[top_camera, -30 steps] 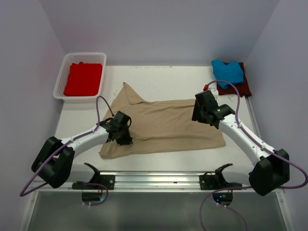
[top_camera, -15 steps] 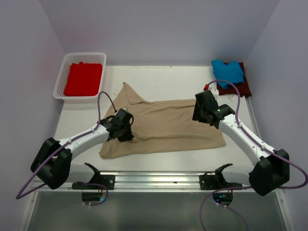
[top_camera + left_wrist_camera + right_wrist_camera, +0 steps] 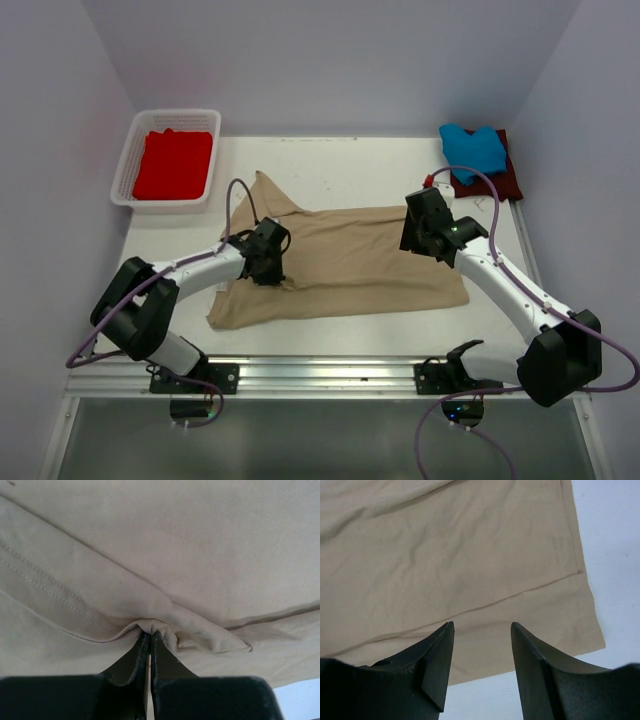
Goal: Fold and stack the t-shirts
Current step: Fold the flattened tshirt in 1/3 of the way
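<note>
While tight on t-shirt point(image 3: 210, 545), left pincer point(image 3: 150, 637).

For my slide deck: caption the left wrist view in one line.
Left claw shut on a pinched fold of the tan t-shirt, which fills nearly the whole frame.

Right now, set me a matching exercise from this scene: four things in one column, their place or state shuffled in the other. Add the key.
Things:
1. tan t-shirt
2. red t-shirt
3. blue t-shirt
4. right gripper

Place or state:
A. in the white basket
B. jaws open, gripping nothing
C. spread on the table, a fold pinched by the left gripper
D. lying on the maroon t-shirt, far right corner

Pairs: 1-C, 2-A, 3-D, 4-B.
</note>
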`<state>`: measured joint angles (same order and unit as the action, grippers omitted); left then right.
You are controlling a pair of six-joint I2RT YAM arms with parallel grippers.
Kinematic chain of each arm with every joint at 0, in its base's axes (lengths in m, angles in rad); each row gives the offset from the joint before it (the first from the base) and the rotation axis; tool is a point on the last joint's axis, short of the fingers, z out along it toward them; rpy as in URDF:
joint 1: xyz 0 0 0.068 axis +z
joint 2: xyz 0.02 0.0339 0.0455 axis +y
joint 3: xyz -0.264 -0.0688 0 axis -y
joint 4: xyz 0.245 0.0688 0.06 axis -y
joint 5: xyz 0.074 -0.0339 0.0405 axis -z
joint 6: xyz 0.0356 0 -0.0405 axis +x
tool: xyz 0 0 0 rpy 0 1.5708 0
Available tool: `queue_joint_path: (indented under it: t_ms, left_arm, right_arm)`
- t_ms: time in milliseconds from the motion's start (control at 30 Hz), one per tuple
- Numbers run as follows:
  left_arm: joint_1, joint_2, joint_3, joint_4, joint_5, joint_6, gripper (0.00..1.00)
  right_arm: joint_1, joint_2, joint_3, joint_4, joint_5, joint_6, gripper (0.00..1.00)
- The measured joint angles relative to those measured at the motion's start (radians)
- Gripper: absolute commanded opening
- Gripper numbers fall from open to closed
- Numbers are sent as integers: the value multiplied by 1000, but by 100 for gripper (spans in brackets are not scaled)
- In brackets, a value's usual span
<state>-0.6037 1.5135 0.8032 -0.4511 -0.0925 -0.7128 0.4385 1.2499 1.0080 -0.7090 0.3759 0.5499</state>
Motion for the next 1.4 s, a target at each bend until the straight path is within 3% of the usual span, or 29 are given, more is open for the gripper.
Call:
queue_joint_path:
  t_ms: [1400]
  left_arm:
    - [-1,310,407,31,-52,241,2]
  right_arm:
    - [0,42,0,30,-1,-2,55]
